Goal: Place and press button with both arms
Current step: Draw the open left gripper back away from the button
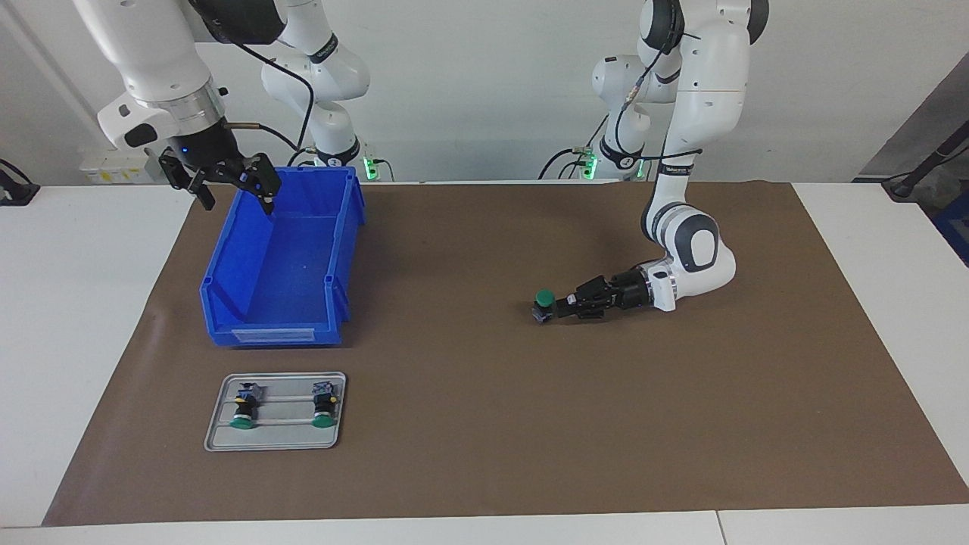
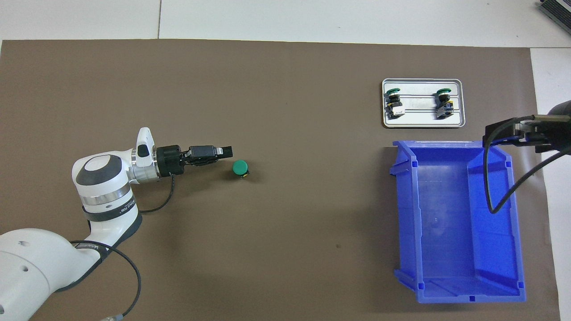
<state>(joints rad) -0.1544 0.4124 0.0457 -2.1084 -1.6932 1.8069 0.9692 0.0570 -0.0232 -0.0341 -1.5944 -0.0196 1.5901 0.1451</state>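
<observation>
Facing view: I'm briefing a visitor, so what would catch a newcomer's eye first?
The big blue bin at the right arm's end of the table, with the right hand open over its rim. Then the green-capped button standing alone mid-mat, the left hand low beside it.

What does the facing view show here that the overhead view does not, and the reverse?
Facing only: both arms' bases and upper links, and the right gripper whole, jaws open, over the bin's end nearer the tray.

Overhead only: a clear gap between the left gripper and the upright button; facing, they seem to touch.

Both: the mat, the bin, and the tray with two buttons lying on it.
</observation>
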